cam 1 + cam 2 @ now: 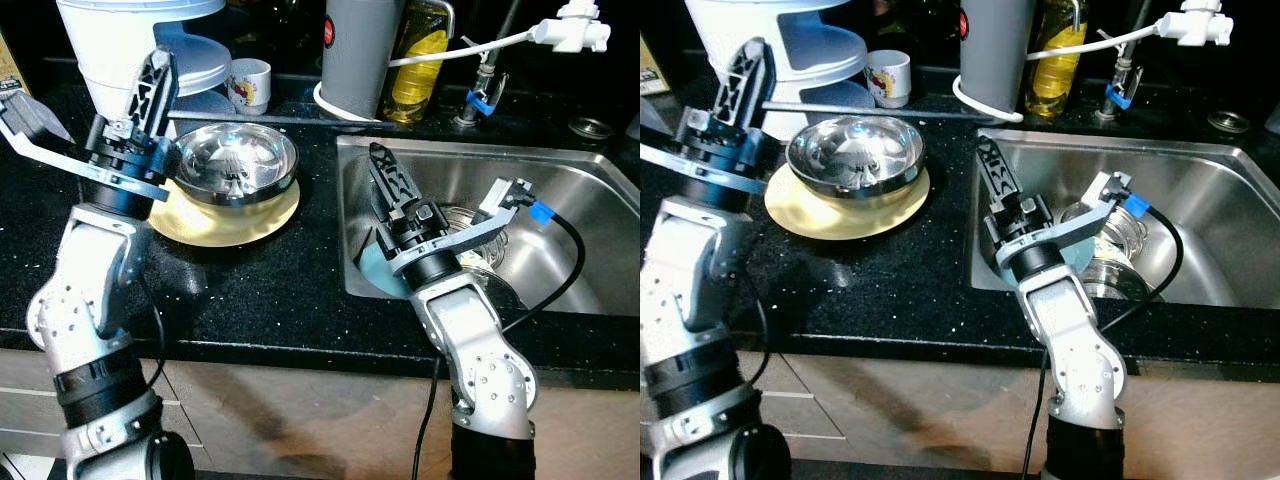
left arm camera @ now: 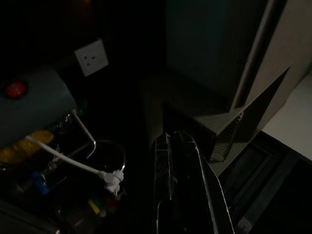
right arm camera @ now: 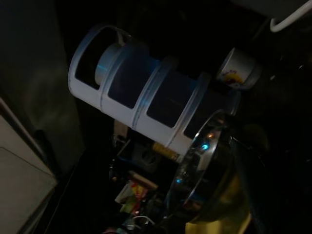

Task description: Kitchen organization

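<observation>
A shiny steel bowl sits on a yellow plate on the black counter. My left gripper stands just left of the bowl, fingers pointing up and shut on a long thin rod. In the left wrist view its fingers lie close together. My right gripper is raised over the left end of the steel sink, fingers up and together, holding nothing. Under its wrist a pale blue plate lies in the sink beside a glass dish. The right wrist view shows the bowl.
A white tiered rack and a printed mug stand behind the bowl. A grey cylinder, a yellow oil bottle and a white faucet head line the back. The counter's front edge runs along.
</observation>
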Robot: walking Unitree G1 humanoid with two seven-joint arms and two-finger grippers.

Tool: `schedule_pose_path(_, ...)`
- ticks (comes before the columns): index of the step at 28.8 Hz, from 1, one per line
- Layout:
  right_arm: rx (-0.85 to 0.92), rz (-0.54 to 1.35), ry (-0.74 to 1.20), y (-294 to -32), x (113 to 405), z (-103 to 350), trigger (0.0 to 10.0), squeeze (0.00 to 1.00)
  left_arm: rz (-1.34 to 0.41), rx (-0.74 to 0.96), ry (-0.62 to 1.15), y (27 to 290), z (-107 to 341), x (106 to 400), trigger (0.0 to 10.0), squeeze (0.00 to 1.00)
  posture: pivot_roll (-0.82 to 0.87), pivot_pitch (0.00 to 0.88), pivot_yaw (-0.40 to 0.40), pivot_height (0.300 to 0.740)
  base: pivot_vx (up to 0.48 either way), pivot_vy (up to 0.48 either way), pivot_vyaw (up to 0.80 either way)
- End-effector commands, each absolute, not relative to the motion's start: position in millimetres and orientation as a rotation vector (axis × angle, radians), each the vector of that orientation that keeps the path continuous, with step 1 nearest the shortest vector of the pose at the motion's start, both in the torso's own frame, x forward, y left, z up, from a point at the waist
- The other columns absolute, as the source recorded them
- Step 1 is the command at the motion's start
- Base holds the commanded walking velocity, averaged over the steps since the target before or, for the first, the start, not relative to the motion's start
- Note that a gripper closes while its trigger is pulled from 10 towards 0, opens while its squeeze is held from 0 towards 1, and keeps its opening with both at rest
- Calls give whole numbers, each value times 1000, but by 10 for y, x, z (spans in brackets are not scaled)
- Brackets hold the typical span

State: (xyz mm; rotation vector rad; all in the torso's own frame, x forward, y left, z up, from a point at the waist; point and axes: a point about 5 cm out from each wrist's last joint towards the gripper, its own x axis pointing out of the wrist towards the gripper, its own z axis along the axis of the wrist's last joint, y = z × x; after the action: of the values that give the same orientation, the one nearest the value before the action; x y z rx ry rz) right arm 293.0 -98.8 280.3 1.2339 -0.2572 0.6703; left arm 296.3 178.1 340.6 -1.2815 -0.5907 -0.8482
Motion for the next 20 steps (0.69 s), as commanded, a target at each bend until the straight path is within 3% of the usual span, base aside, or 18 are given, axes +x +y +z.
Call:
schedule_pose_path(1,1438,776,-290,-706,2822,2981,10000,0,-854,-1291,-593,1760,3396,2925,0,0,13,180,-10,740,0,0,0)
schedule_pose_path(6,1492,809,-332,-752,2781,3076,10000,0,-848,-1308,-563,1678,3319,2903,0,0,13,181,-11,740,0,0,0)
schedule_pose_path(12,1401,925,-326,-696,2670,3107,10000,0,-792,-1315,-583,1662,3301,2905,0,0,10,182,-9,740,0,0,0)
schedule_pose_path(20,1444,837,-346,-760,2704,3077,10000,0,-780,-1333,-592,1644,3307,2908,0,0,10,183,-7,740,0,0,0)
